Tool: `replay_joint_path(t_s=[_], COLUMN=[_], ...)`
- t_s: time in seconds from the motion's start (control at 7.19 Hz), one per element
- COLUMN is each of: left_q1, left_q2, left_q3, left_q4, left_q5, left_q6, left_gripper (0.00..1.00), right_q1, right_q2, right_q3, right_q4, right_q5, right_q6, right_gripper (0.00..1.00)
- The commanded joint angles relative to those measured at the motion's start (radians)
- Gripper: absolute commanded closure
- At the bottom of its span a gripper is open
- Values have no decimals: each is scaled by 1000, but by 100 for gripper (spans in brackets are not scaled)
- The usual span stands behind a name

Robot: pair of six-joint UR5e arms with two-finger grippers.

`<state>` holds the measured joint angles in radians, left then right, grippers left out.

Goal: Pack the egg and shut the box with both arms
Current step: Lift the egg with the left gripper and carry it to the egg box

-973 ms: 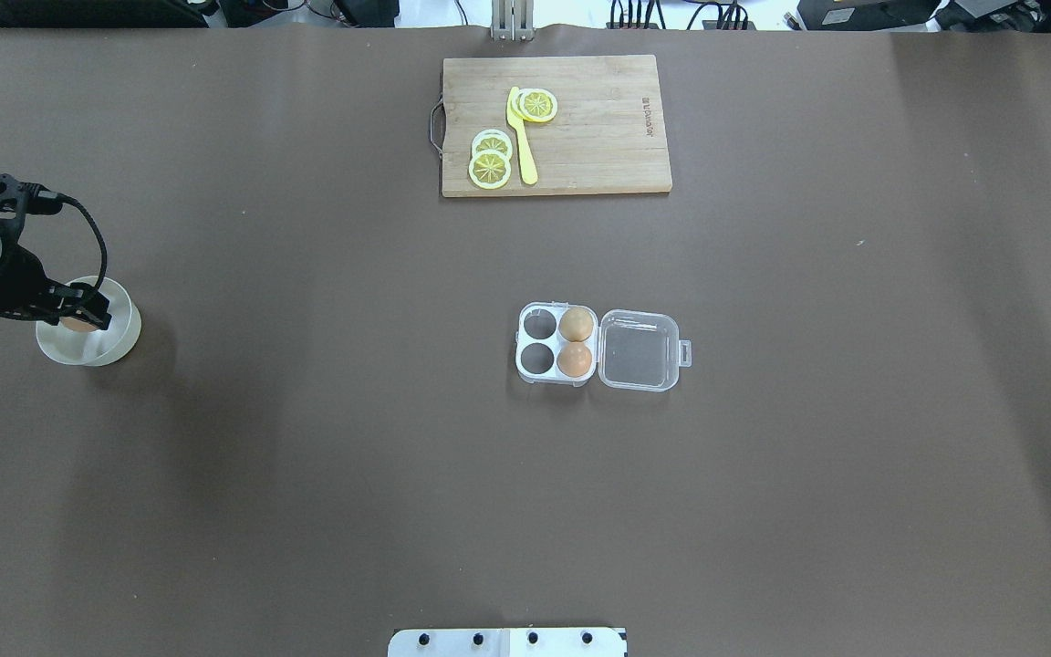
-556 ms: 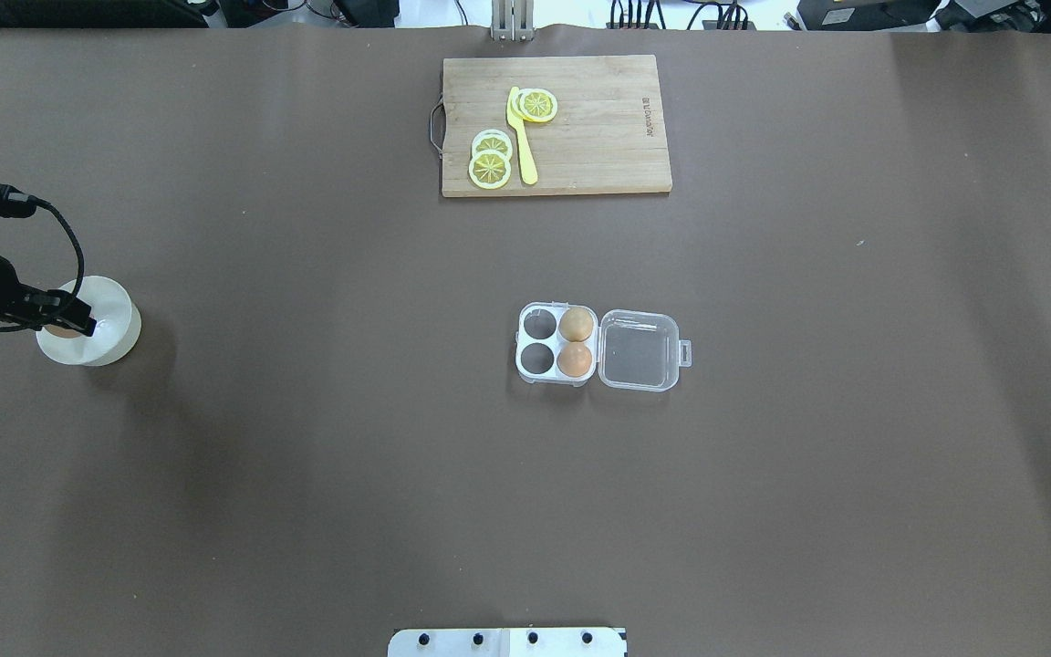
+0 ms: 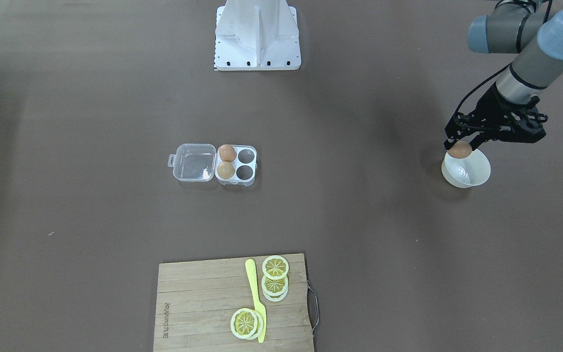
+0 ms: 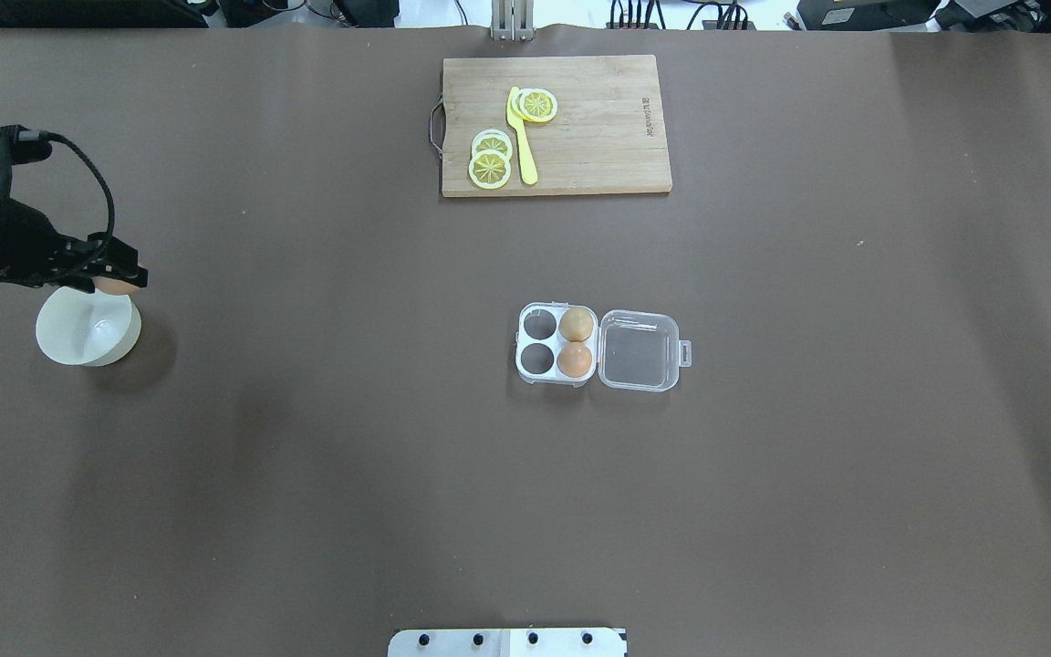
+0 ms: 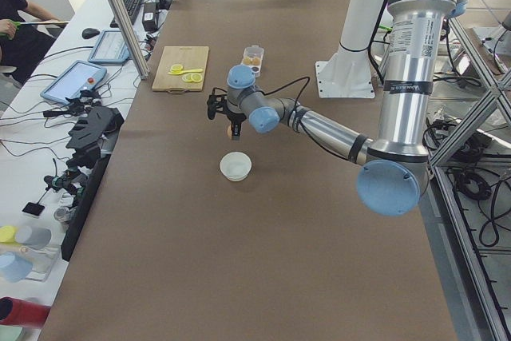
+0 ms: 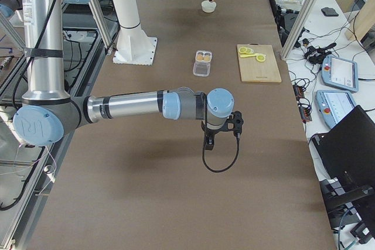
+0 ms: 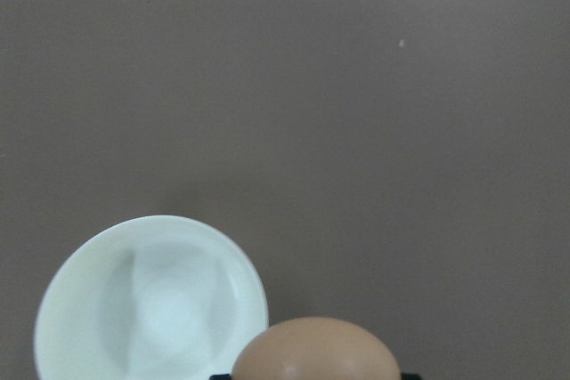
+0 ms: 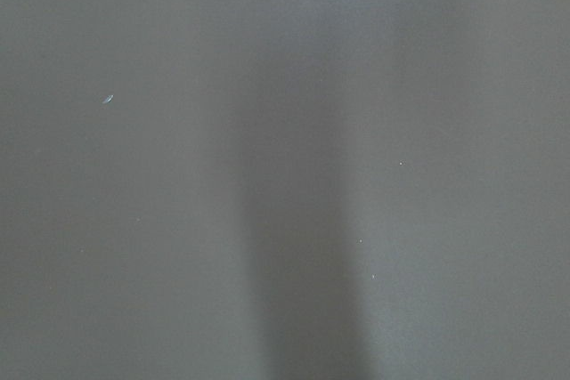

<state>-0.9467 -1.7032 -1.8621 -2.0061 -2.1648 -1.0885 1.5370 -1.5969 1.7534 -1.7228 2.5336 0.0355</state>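
My left gripper [image 4: 115,281] is shut on a reddish-brown egg [image 4: 115,286] and holds it just above the far rim of the off-white bowl [image 4: 78,333]. In the left wrist view the egg [image 7: 316,349] fills the bottom edge, with the bowl [image 7: 62,309] below and to the left. The clear box [image 4: 639,351] lies open at the table's middle, lid flat to the right. Two brown eggs [image 4: 576,342] fill the cells next to the hinge; the two left cells are bare. My right gripper [image 6: 209,140] points down over bare table in the exterior right view only; I cannot tell its state.
A wooden cutting board [image 4: 598,128] with lemon slices [image 4: 490,160] and a yellow knife [image 4: 521,137] lies at the far middle edge. The robot's base plate [image 4: 507,642] sits at the near edge. Brown table cover spans between bowl and box.
The left gripper has lifted out of the bowl with the egg between its fingers and shifted a little toward the far side and the table's middle. The box has not moved.
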Motion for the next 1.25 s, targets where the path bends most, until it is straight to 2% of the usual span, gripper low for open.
replay_joint_path(t_s=[0.0, 0.14, 0.28, 0.56, 0.7, 0.97, 1.11], left_q1=[44, 128, 187, 357, 425, 540, 571], left_q2=[-219, -284, -336, -380, -419, -455, -481], left_q3=[70, 99, 119, 162, 190, 198, 236], left_q4=[-8, -34, -75, -216, -245, -272, -302], left_q5=[3, 17, 93, 298, 385, 537, 592], left_q6=[-281, -369, -452, -629, -692, -728, -738], left_gripper=[71, 71, 71, 71, 72, 72, 72], right_q1=[0, 0, 0, 0, 0, 0, 0], right_q2=[0, 0, 2, 2, 3, 5, 3], right_q3=[0, -3, -8, -11, -9, -9, -9], right_q4=[0, -1, 0, -1, -1, -1, -1], right_q5=[1, 1, 4, 14, 14, 17, 28], right_q6=[1, 1, 1, 1, 1, 1, 1], right_gripper=[0, 0, 0, 0, 0, 0, 0])
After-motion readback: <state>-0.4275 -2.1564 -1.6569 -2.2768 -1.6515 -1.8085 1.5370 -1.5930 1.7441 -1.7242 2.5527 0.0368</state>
